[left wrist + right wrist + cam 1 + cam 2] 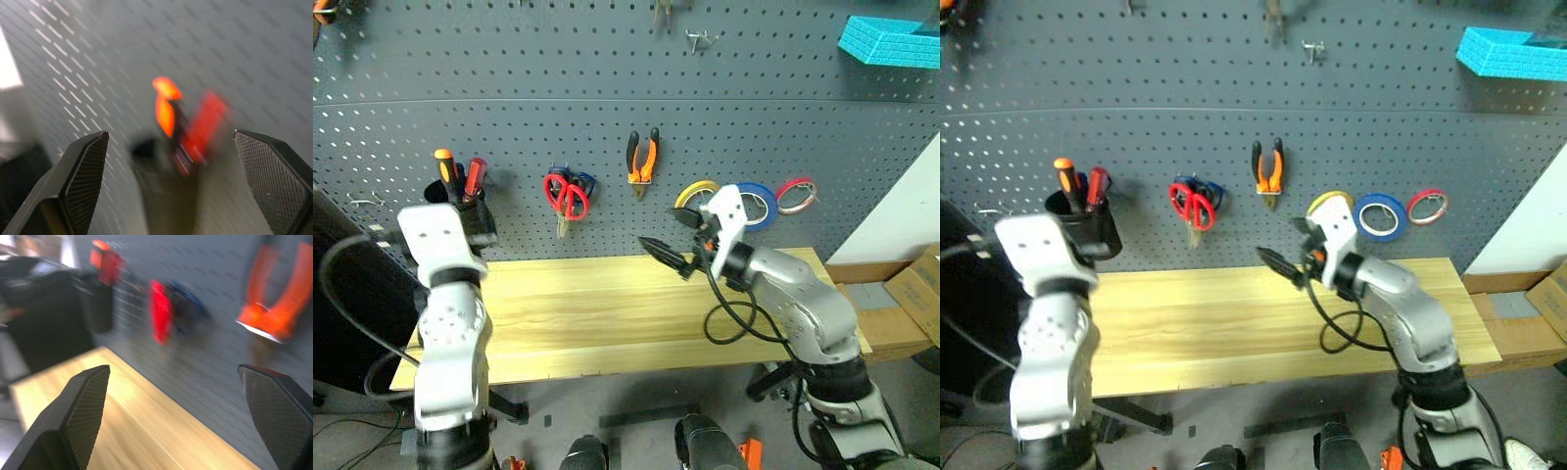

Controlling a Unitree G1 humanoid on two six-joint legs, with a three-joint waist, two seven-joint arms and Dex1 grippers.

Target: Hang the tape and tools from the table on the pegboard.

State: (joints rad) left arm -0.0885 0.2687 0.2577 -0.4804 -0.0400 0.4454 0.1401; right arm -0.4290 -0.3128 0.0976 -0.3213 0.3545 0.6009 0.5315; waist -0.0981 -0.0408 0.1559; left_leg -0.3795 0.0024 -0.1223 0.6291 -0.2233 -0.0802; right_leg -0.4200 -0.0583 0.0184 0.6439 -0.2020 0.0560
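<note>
I can read no writing or brand on anything here. My left fingers (pixel 171 186) stand wide and hold nothing; between them in the wrist view I see, blurred, a black cup (pixel 161 196) on the pegboard (pixel 607 78) with the orange-and-black screwdriver (pixel 444 168) and a red one (pixel 475 176) standing in it. The cup is just ahead of those fingers, apart from them. My right fingers (pixel 668 257) are also spread wide and empty, held over the back of the bench (pixel 607 313) and pointing toward my left along the board. From that wrist I see the bench top below and, up on the board, the red scissors (pixel 566 201) and the pliers (pixel 642 162), both well clear of my fingers. The red scissors hang on a hook with blue scissors (pixel 584 183) behind them, touching or nearly so. The pliers hang with their handles up, between the scissors and the tape rolls. The yellow tape (pixel 693 193) hangs on the board just behind my right wrist, partly hidden by it, next to a blue roll (pixel 759 203), then a smaller red roll (pixel 796 194). The bench top that I can see is bare wood. A turquoise block (pixel 891 41) sits high on the board at my right, and cardboard boxes (pixel 915 289) stand past the bench's right end.
</note>
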